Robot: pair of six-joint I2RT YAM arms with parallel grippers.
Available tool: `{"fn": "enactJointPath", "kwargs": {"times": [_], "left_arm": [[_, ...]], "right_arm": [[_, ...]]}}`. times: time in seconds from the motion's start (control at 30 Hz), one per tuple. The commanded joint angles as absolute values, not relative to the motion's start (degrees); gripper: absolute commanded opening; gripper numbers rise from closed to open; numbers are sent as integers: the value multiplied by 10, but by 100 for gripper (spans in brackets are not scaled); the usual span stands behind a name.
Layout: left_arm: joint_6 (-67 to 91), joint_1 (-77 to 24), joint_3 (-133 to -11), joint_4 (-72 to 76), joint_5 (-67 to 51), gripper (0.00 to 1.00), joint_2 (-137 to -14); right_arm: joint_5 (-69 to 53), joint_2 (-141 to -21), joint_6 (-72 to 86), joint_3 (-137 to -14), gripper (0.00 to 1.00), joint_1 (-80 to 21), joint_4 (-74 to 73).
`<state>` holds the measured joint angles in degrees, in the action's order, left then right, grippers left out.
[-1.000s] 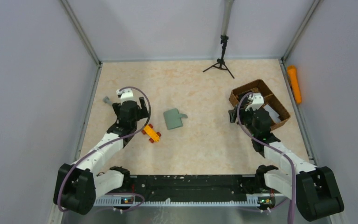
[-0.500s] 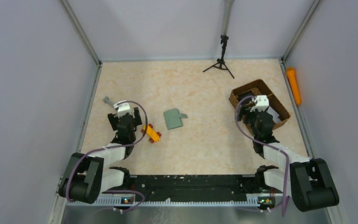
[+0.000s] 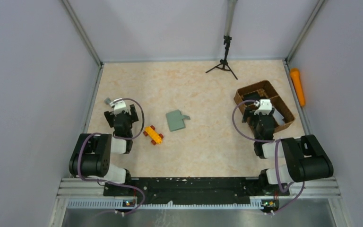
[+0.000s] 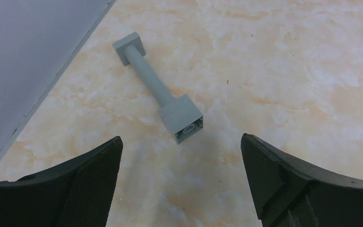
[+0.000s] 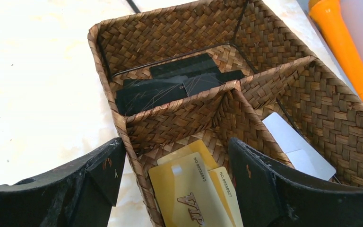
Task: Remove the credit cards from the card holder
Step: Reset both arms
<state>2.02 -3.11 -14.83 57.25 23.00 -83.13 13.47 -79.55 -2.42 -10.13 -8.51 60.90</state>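
Both hands have turned a little; the card holder (image 3: pixel 175 120) has stayed put, flat mid-tabletop (image 3: pixel 194 90), well apart from both hands. An orange toy car (image 3: pixel 153 135) lies near its left. The left hand (image 4: pixel 180 146) gapes wide, empty, above a grey peg (image 4: pixel 158 90). The right hand (image 5: pixel 176 144), likewise spread and empty, hangs over the brown basket (image 5: pixel 170 111) holding gold, black and white cards (image 5: pixel 194 189).

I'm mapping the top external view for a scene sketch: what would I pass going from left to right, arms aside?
grey peg piece → orange toy car → card holder → black tripod → brown woven basket → orange cylinder
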Motion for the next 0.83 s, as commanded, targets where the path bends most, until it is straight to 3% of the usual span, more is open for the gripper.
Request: {"fn": "enactJointPath", "kwargs": {"times": [0.0,0.17,0.2,0.23,0.8], "left_arm": [[33,-14,-169,618,177,98,-842],[30,-8,-168,627,164,99,-846],[28,-8,-167,633,165,99,-847],[27,-8,-164,639,166,99,-847],[30,-7,-169,624,162,99,-844]], "right_arm": [[160,-824,-7,-99,79,-57,712],[171,-838,-4,-98,70,-53,721],[177,-834,-4,-100,91,-53,709],[183,-837,7,-99,97,-53,716],[185,-838,11,-98,99,-53,720]]}}
